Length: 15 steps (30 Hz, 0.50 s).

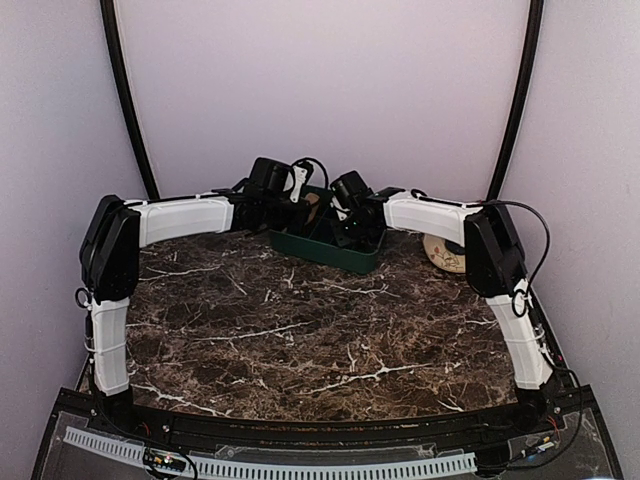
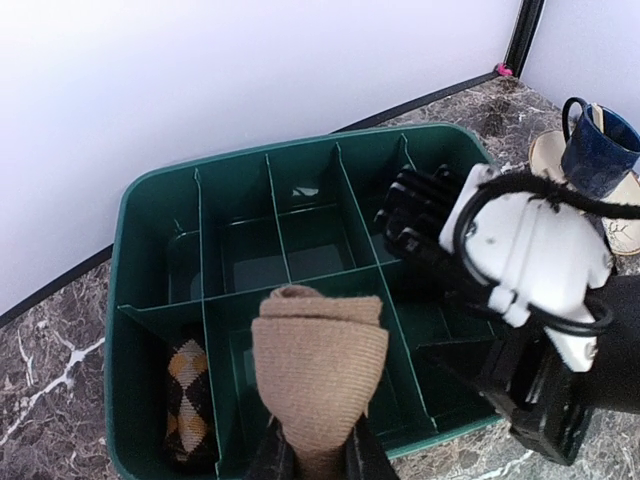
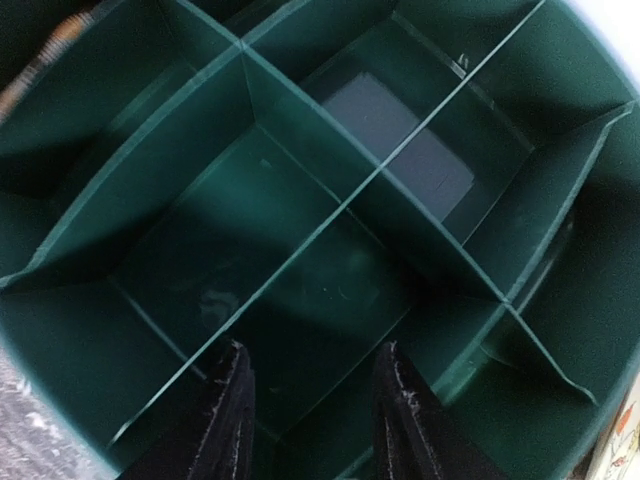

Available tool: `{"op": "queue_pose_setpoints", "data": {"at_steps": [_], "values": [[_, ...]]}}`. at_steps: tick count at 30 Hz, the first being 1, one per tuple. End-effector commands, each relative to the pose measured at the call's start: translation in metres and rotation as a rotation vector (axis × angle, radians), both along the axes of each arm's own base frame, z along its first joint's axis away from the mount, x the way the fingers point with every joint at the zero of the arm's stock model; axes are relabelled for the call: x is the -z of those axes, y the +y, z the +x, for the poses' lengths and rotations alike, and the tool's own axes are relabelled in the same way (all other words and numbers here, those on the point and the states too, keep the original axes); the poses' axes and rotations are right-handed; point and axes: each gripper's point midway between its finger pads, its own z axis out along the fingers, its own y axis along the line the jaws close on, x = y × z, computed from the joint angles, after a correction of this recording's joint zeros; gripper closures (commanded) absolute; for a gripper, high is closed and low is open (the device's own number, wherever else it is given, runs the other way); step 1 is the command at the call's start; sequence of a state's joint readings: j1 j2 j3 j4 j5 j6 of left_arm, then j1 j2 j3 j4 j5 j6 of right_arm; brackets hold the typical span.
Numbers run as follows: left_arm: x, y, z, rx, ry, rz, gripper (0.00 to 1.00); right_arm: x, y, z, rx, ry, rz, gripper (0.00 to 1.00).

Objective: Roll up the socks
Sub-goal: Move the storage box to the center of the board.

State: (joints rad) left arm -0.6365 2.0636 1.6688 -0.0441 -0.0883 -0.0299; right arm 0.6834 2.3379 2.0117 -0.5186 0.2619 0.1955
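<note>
Left gripper point(image 2: 318, 460) grips the rolled tan sock point(image 2: 318, 360) above the tray point(image 2: 315, 245); argyle sock point(image 2: 188, 400) already lies binned at eight o'clock.

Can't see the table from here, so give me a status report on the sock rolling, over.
Left gripper shut on rolled tan-brown fabric sock above green compartment tray. Right gripper open, empty, over tray. Argyle fabric sock in corner compartment.

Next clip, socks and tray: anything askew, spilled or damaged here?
Nothing stands out. The rolled tan sock is held in the left gripper above the green tray, the argyle sock lies in a corner compartment, and the dividers look intact.
</note>
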Motion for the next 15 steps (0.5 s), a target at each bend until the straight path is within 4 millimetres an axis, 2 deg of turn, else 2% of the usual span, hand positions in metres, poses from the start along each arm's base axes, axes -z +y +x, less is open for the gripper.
{"op": "queue_pose_setpoints", "data": {"at_steps": [1,7,15], "values": [[-0.022,0.002,0.012,-0.013,-0.069,-0.007,1.00,0.008,-0.009,0.003,0.012,0.048,-0.062,0.63],[-0.015,0.005,0.015,-0.021,-0.060,0.012,1.00,0.022,-0.004,-0.009,-0.029,0.121,-0.050,0.64],[-0.004,0.010,0.015,-0.042,-0.035,0.036,1.00,0.043,0.011,-0.045,-0.133,0.251,-0.015,0.65]]}}
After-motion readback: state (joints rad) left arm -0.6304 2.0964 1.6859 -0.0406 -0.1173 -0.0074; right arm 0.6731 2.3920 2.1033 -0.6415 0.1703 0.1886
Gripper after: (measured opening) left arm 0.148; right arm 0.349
